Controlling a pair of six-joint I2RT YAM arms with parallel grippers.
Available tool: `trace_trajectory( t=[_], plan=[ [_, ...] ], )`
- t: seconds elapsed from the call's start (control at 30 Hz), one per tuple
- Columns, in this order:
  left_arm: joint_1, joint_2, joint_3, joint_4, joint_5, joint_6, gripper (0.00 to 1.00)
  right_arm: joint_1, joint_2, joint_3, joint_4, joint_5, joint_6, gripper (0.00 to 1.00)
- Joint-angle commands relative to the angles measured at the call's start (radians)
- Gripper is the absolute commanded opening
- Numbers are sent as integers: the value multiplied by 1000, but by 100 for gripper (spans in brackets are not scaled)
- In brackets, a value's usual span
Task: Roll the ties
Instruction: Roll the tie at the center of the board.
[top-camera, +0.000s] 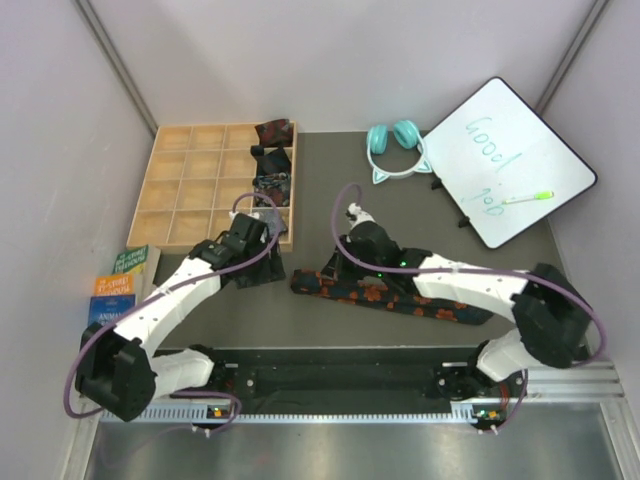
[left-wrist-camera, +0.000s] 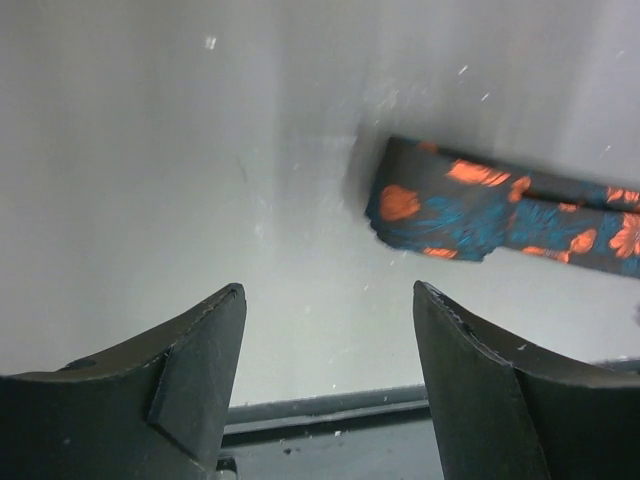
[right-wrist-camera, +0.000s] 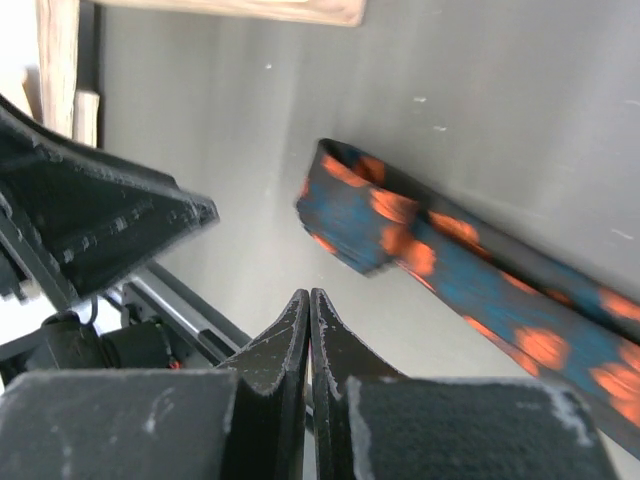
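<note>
1. Top external view, far left: a short stack of books (top-camera: 118, 285) sits beside a wooden tray (top-camera: 185, 190) of square compartments. Rolled ties (top-camera: 273, 160) fill cells in its right-hand column
2. Just off the tray's near right corner, the left gripper (left-wrist-camera: 328, 290) hangs over the bare table (left-wrist-camera: 150, 150), jaws spread wide and holding nothing. The loose tie's end lies ahead and to one side, apart from both fingers
3. Centre: the patterned tie (top-camera: 400, 297), black with orange-red blooms and blue, lies stretched flat along the table, running from near the left gripper out beneath the right arm. Its left end appears doubled over on itself, a likely seed for the roll
4. The right gripper (right-wrist-camera: 307, 300) is poised just short of that end, jaws pressed together on nothing
5. The fabric looks light, limp and somewhat slick. It is probably best pinched across its width at the folded end, with the other gripper pinning the strip so it does not slide. A loose coil may spring open
6. Far right: teal cat-ear headphones (top-camera: 395, 145) and a whiteboard (top-camera: 510, 160) bearing a marker (top-camera: 528, 198) sit well apart from the work
</note>
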Motion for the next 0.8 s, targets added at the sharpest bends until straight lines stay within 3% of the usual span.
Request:
trace_trajectory(
  t=[0.0, 0.1, 0.37, 0.77],
  plan=[
    [81, -55, -64, 113, 198, 44, 72, 17, 125, 138, -16, -70, 20, 1],
    [119, -67, -87, 136, 250, 50, 70, 20, 192, 175, -21, -78, 36, 5],
    [161, -69, -144, 249, 372, 31, 69, 17, 281, 219, -18, -84, 30, 0],
    [162, -9, -202, 364, 415, 24, 70, 9, 328, 175, 4, -66, 19, 0]
  ],
)
